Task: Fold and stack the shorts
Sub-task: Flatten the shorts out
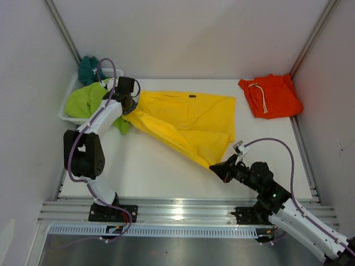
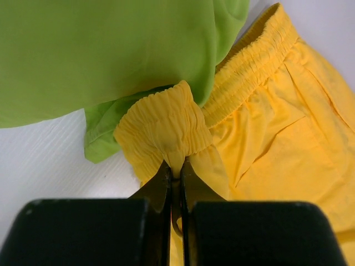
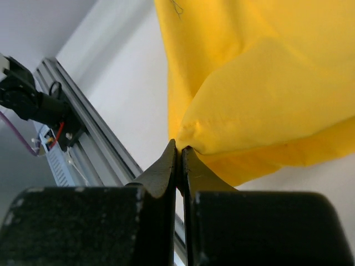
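Yellow shorts lay stretched, long axis far-left to near-right across the surface. Left pincer was clamped tight on the gathered waistband, right pincer on a leg corner.

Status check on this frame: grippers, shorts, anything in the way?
Left gripper shut on waistband of yellow fabric shorts. Right gripper shut on their near corner. Lime-green fabric shorts overlap that waistband.

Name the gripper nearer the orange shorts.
Right. The right gripper, shut on the yellow shorts' near corner, sits nearer the front, left of the orange shorts; the left gripper, shut on the yellow waistband, is far left beside the lime-green shorts.
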`<state>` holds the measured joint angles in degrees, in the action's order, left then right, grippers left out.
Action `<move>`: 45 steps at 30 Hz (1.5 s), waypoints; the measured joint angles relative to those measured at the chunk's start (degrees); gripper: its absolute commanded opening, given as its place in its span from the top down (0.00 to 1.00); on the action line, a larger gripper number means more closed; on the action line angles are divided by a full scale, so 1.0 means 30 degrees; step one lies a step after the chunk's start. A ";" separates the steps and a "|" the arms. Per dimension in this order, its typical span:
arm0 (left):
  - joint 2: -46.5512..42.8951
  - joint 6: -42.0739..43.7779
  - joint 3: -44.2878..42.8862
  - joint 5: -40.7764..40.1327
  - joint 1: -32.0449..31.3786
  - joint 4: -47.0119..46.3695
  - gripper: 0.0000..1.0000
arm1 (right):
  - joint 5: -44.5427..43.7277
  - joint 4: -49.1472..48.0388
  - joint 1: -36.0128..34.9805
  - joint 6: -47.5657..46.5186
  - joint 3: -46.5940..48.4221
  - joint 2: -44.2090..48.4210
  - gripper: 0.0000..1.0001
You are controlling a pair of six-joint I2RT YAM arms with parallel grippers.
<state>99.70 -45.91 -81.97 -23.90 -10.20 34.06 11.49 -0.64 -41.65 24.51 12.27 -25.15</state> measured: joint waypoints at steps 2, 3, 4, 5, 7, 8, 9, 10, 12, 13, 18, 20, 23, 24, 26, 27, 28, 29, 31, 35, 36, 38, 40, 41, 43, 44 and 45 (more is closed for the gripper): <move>0.0372 0.0036 -0.0444 0.0372 0.0138 0.0291 1.00 | -0.0342 0.0364 -0.0168 -0.0095 -0.0087 0.1829 1.00; 0.0517 0.0073 -0.0619 0.0568 0.0219 0.0415 1.00 | -0.0459 0.0495 -0.0211 -0.0146 -0.0131 0.2455 1.00; 0.0656 0.0153 -0.0758 0.0750 0.0291 0.0503 1.00 | -0.0525 0.0612 -0.0219 -0.0211 -0.0168 0.2849 1.00; 0.0787 0.0189 -0.0896 0.0954 0.0372 0.0641 1.00 | -0.0532 0.0714 -0.0226 -0.0233 -0.0204 0.3031 1.00; 0.0925 0.0313 -0.0976 0.1246 0.0488 0.0852 1.00 | -0.0525 0.0874 -0.0277 -0.0284 -0.0328 0.3016 1.00; 0.0969 0.0335 -0.0976 0.1370 0.0554 0.0969 1.00 | -0.0525 0.0984 -0.0328 -0.0306 -0.0401 0.2936 1.00; 0.0998 0.0350 -0.0976 0.1494 0.0619 0.1093 1.00 | -0.0525 0.1093 -0.0393 -0.0342 -0.0452 0.2820 1.00; 0.1013 0.0379 -0.0976 0.1588 0.0685 0.1202 1.00 | -0.0532 0.1144 -0.0452 -0.0364 -0.0488 0.2696 1.00; 0.1005 0.0532 -0.0969 0.1741 0.0787 0.1282 1.00 | -0.0532 0.1129 -0.0532 -0.0379 -0.0517 0.2375 1.00; 0.0998 0.0634 -0.0969 0.1800 0.0816 0.1275 1.00 | -0.0539 0.1122 -0.0576 -0.0386 -0.0517 0.2186 1.00; 0.0852 0.1683 -0.0678 0.2616 0.0933 0.0933 0.90 | -0.1326 0.1275 -0.0627 -0.0204 -0.0517 0.1406 1.00; 0.0852 0.2025 -0.0539 0.2951 0.0998 0.0678 0.89 | -0.2390 0.1588 -0.0634 0.0029 -0.0495 0.1384 1.00; 0.0852 0.2382 -0.0138 0.3555 0.1020 0.0226 0.87 | -0.4663 0.2732 -0.0466 0.0729 0.0058 0.0969 1.00; 0.0852 0.2455 0.0029 0.3708 0.1020 0.0095 0.84 | -0.5042 0.3133 -0.0277 0.0867 0.0364 0.0743 1.00; 0.0852 0.2594 0.0561 0.4058 0.1027 -0.0313 0.56 | -0.5574 0.3628 0.0583 0.1158 0.1311 -0.0240 1.00; 0.0852 0.2769 0.0882 0.4131 0.1035 -0.0612 0.47 | -0.5523 0.3781 0.1260 0.1246 0.1778 -0.0780 1.00; 0.0845 0.2914 0.1188 0.4204 0.1071 -0.0838 0.30 | -0.5464 0.3818 0.1989 0.1326 0.2149 -0.1333 1.00; 0.0838 0.3053 0.1494 0.4248 0.1107 -0.1049 0.24 | -0.5224 0.3810 0.2703 0.1326 0.2390 -0.1792 1.00; 0.0721 0.2994 0.2033 0.4328 0.1195 -0.1319 0.17 | -0.4299 0.3803 0.4707 0.1355 0.2718 -0.2994 1.00; -0.0386 0.2973 0.2878 0.4459 0.1282 -0.1392 0.11 | -0.2004 0.3934 0.8590 0.1311 0.2747 -0.4685 1.00; -0.0809 0.2973 0.2980 0.4481 0.1290 -0.1450 0.11 | -0.1545 0.3898 0.9420 0.1297 0.2761 -0.4962 1.00; -0.1872 0.2958 0.3286 0.4473 0.1290 -0.1654 0.11 | -0.0525 0.3891 1.0877 0.1246 0.2943 -0.5734 1.00; -0.2914 0.2943 0.3759 0.4473 0.1290 -0.1945 0.10 | 0.0313 0.3789 1.1861 0.1202 0.3322 -0.6790 1.00; -0.3534 0.2914 0.4211 0.4459 0.1290 -0.2273 0.10 | 0.0685 0.3679 1.2262 0.1151 0.3541 -0.7417 1.00; -0.4619 0.2776 0.5202 0.4371 0.1290 -0.2470 0.10 | 0.1362 0.3388 1.2706 0.1013 0.3912 -0.8553 1.00; -0.5129 0.2747 0.5778 0.4320 0.1290 -0.2732 0.10 | 0.1559 0.3257 1.2764 0.0940 0.4029 -0.8932 1.00; -0.5574 0.2725 0.6404 0.4313 0.1304 -0.2922 0.11 | 0.1800 0.3155 1.2808 0.0889 0.4197 -0.9347 1.00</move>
<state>82.98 -37.74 -62.76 -10.96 -6.28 25.30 16.88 8.82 -3.22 27.18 24.86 -53.19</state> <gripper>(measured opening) 0.898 0.021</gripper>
